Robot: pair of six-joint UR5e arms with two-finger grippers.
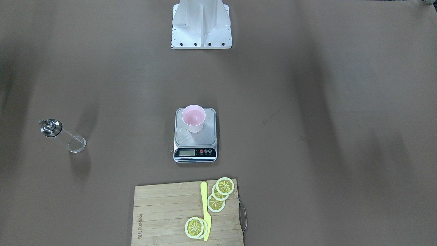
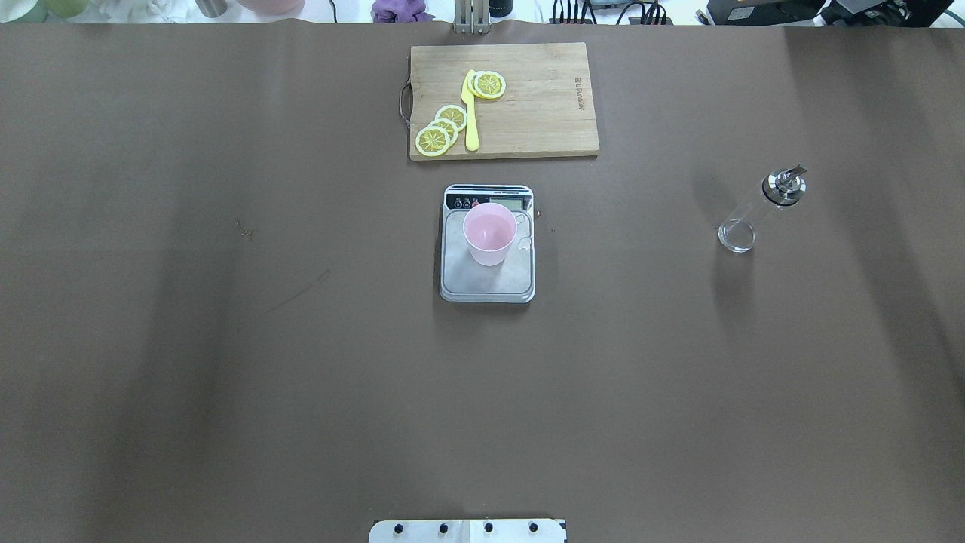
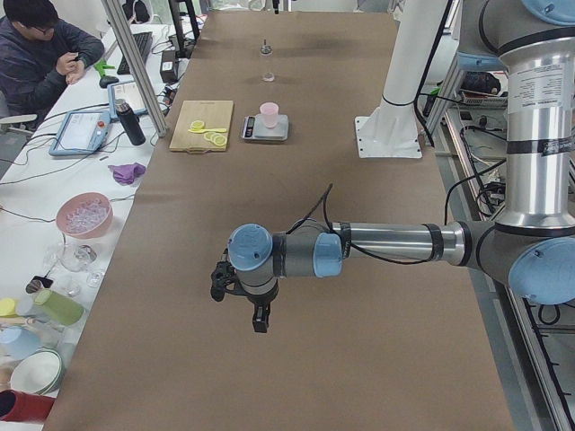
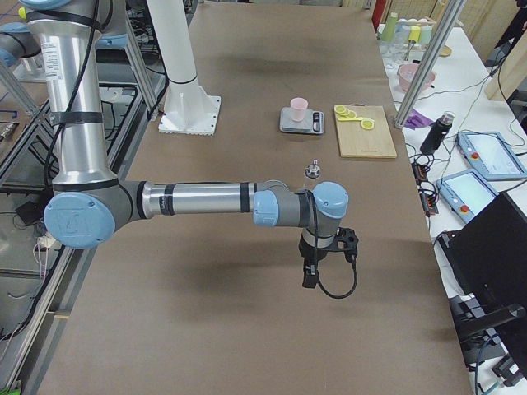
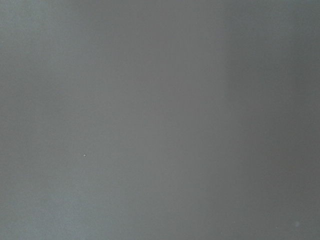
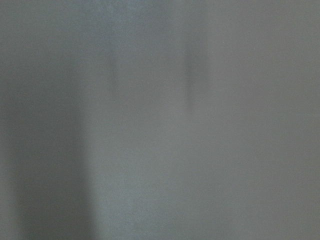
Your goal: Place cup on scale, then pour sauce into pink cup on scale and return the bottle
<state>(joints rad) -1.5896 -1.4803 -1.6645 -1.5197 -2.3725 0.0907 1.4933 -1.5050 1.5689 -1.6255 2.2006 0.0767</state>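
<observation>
cup [image 2: 490, 234] upright on scale [image 2: 487, 285], toward display end | bottle [image 2: 760, 213] stands on table [image 2: 226, 392], robot's right, well apart from scale | left claw [image 3: 260, 323], right claw [image 4: 310, 281] hang near opposite table ends, well apart from cup, scale and bottle | open or clenched: cannot tell

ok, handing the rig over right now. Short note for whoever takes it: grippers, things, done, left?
Grippers: left gripper and right gripper show only in the side views, over bare table far from the things; open or shut cannot be told.
Things: cup upright on the scale; bottle upright on the table at the robot's right, clear of the scale.
Done: cup placed, bottle set down.
Left: confirm the pour; cup contents unreadable.
</observation>
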